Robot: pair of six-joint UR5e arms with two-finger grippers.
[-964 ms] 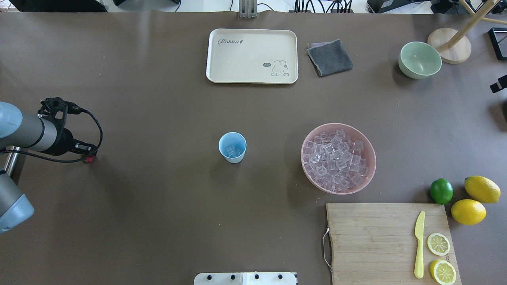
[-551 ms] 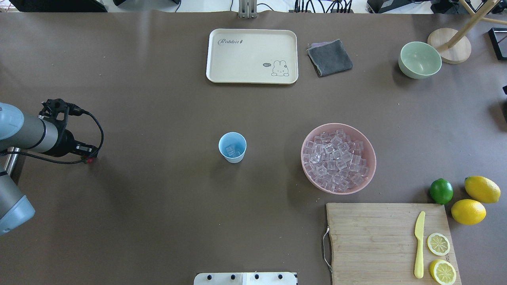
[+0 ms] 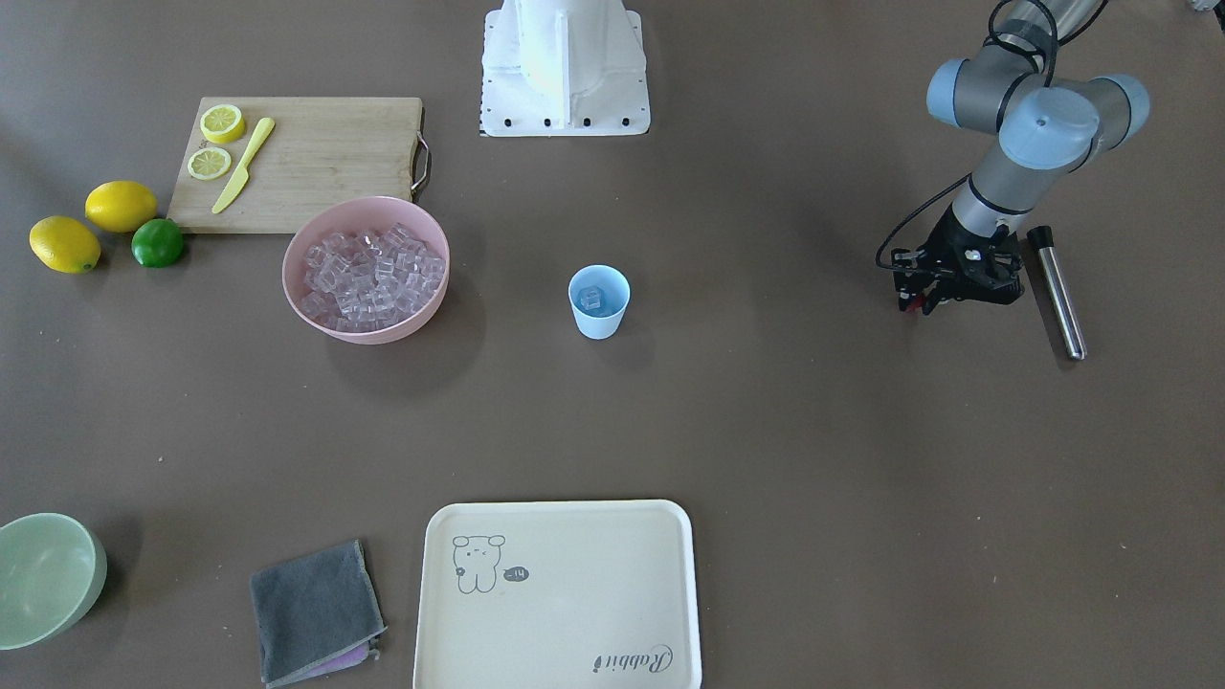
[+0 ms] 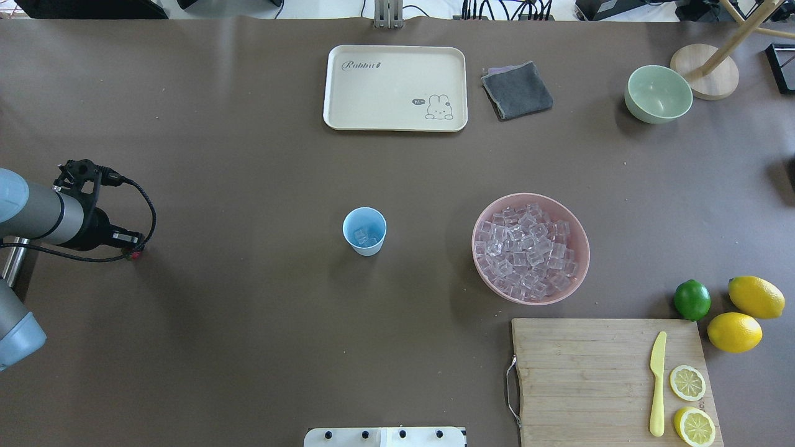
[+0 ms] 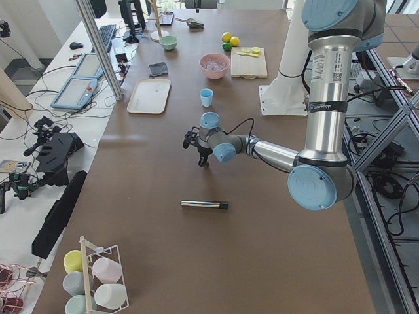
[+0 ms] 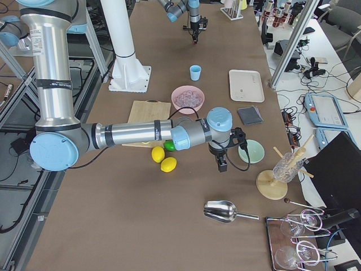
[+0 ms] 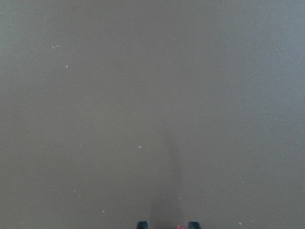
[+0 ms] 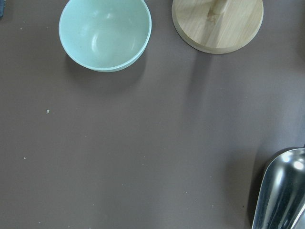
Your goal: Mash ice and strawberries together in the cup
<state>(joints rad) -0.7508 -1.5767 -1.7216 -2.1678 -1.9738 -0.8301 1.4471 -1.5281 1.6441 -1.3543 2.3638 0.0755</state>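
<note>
Left jaws are closing around the strawberry (image 4: 133, 253) — only a red sliver shows; right jaws seen too far to judge. Brown matte bench (image 4: 248, 347); cluttered desks (image 5: 91, 39) alongside.

- You are looking at the cup (image 4: 364, 231), a small light blue tumbler, which is standing upright and open-topped near the middle of the table (image 4: 248, 341).
- The ice (image 4: 529, 251), small clear glossy cubes, is mostly lying heaped in the pink bowl (image 4: 474, 241) near the cup; a few cubes are sitting at the cup's bottom.
- The strawberry (image 4: 132, 253), a tiny red berry, is sitting between the fingertips of the left gripper (image 7: 167, 224), low over the table and well apart from the cup.
</note>
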